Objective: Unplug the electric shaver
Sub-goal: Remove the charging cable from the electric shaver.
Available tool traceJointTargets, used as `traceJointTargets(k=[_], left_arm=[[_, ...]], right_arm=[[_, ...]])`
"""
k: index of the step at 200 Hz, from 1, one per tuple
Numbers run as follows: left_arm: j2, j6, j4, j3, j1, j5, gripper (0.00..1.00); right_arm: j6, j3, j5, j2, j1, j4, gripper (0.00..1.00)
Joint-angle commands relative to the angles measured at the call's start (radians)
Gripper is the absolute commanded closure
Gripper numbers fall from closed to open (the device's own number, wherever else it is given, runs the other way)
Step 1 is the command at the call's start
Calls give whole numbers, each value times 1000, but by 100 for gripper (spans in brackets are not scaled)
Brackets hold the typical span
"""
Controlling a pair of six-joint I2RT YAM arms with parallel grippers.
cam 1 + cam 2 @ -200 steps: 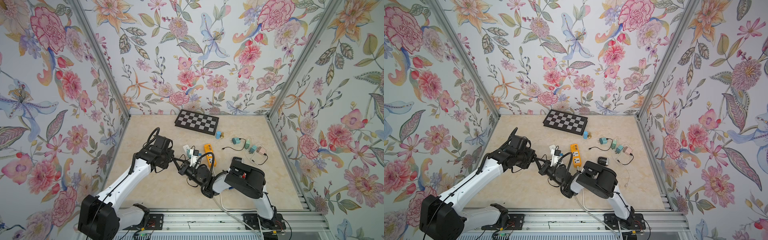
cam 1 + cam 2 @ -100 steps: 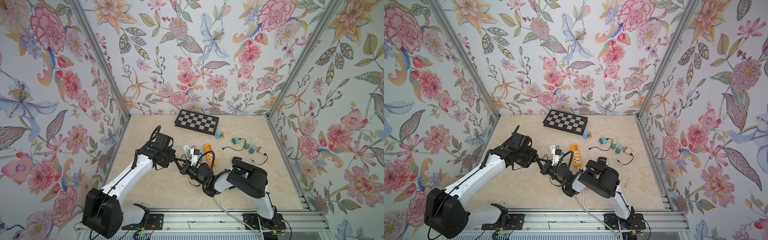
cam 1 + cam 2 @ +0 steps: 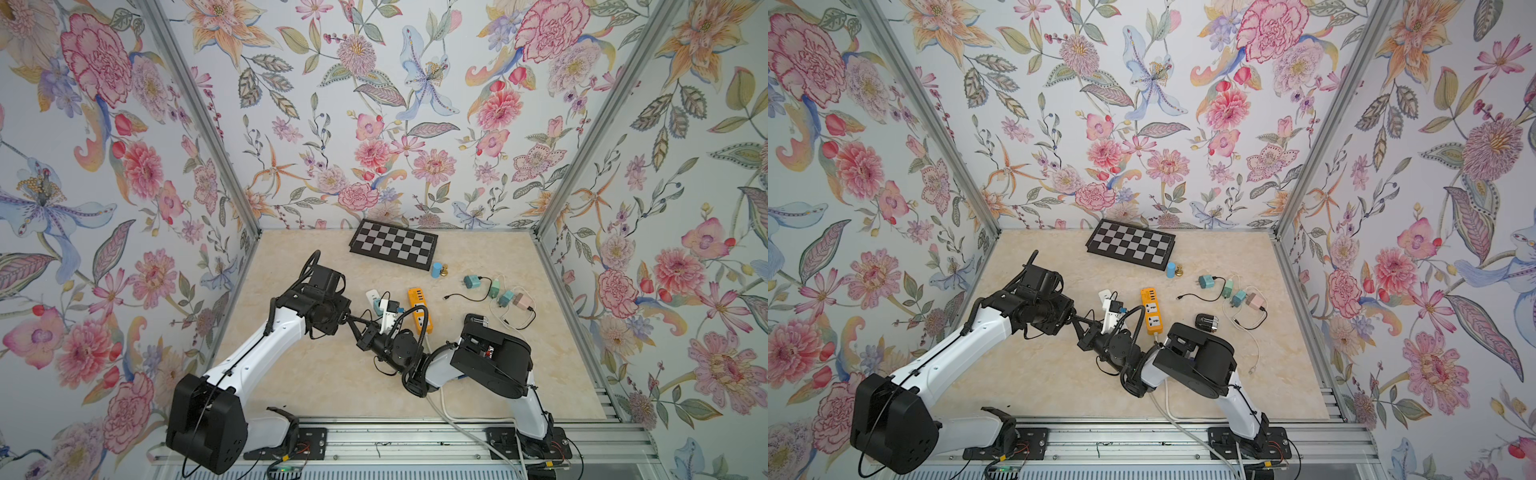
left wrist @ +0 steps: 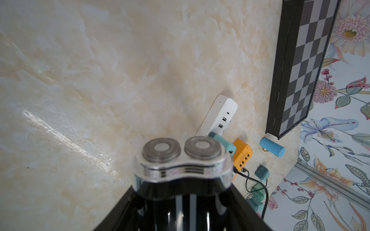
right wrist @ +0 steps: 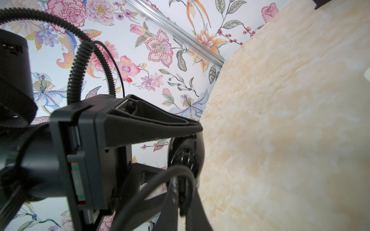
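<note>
Beige marbled tabletop (image 3: 316, 386) inside flowered walls (image 3: 374, 124). In both top views: left gripper (image 3: 339, 313) and right gripper (image 3: 1087, 341) tip to tip near table's middle, just beside white power strip (image 3: 384, 318) and orange power strip (image 3: 1152, 311). From left wrist: electric shaver (image 4: 180, 160) clamped between half-spread left fingers (image 4: 112, 224), twin round heads facing away. From right wrist: right fingers (image 5: 174, 210) pinched fully together on black cable (image 5: 176, 169) at shaver's dark base, left fingers gripping either side.

Both top views overlook the whole table (image 3: 324, 374); both wrist views closely share the shaver (image 4: 180, 166)
</note>
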Motion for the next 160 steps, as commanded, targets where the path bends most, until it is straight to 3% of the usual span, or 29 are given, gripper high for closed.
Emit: traceJointTargets(k=[1, 23, 81, 113, 160], left_arm=[[30, 68, -32, 11, 57, -130, 59], [38, 109, -48, -1, 66, -117, 59], [13, 30, 46, -38, 74, -79, 59], [67, 100, -35, 48, 76, -97, 59], [61, 176, -49, 3, 118, -86, 60]], right_arm=[[27, -32, -53, -63, -49, 52, 100], [41, -44, -127, -92, -83, 2, 100], [16, -25, 0, -25, -13, 144, 100], [21, -16, 21, -24, 1, 128, 100], [43, -69, -51, -104, -57, 24, 100]])
